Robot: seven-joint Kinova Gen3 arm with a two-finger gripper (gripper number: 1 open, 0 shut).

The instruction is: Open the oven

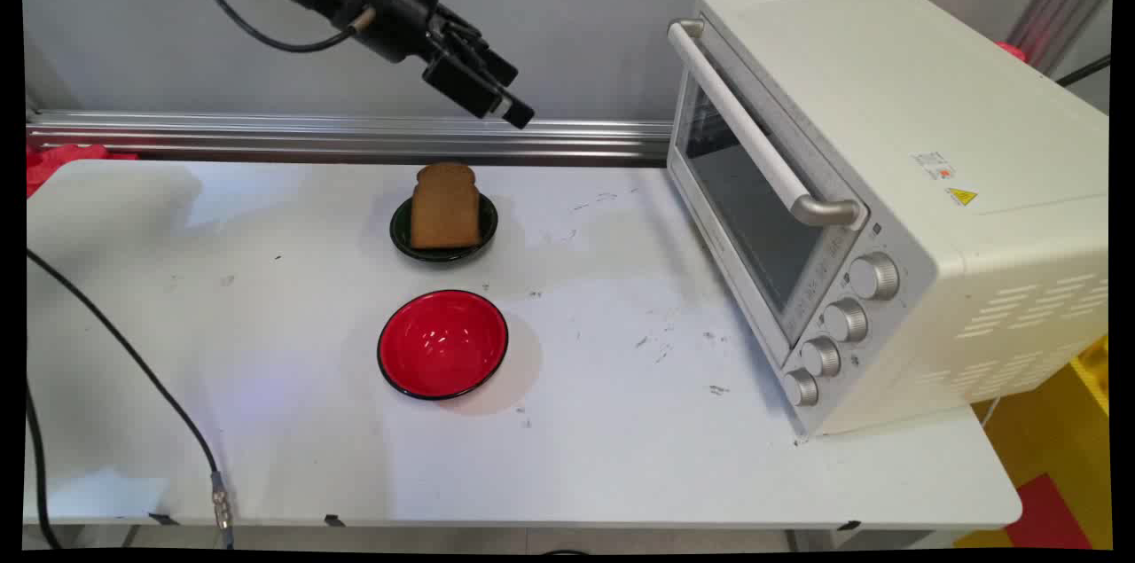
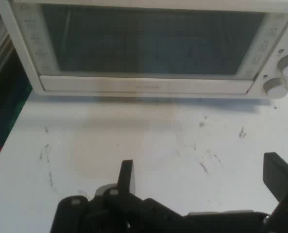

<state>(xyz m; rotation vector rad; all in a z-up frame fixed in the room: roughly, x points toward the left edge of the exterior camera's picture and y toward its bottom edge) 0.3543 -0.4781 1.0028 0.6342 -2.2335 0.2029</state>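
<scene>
Table (image 1: 621, 421) carries a white toaster oven (image 1: 896, 191) at right, door shut, 4 knobs. Red bowl (image 1: 442, 343) sits mid-table; beyond it a dark dish (image 1: 443, 230) holding 1 toast slice (image 1: 445, 207). My tool (image 1: 497, 97) hangs above the toast, open, empty, facing the oven.

The main camera is looking down from above the near side of the white table (image 1: 621, 457), facing the back wall and taking in the whole tabletop. The hand camera is riding high, facing the toaster oven (image 2: 148, 48) door across bare tabletop; both views are sharing the toaster oven (image 1: 887, 191) front.
</scene>
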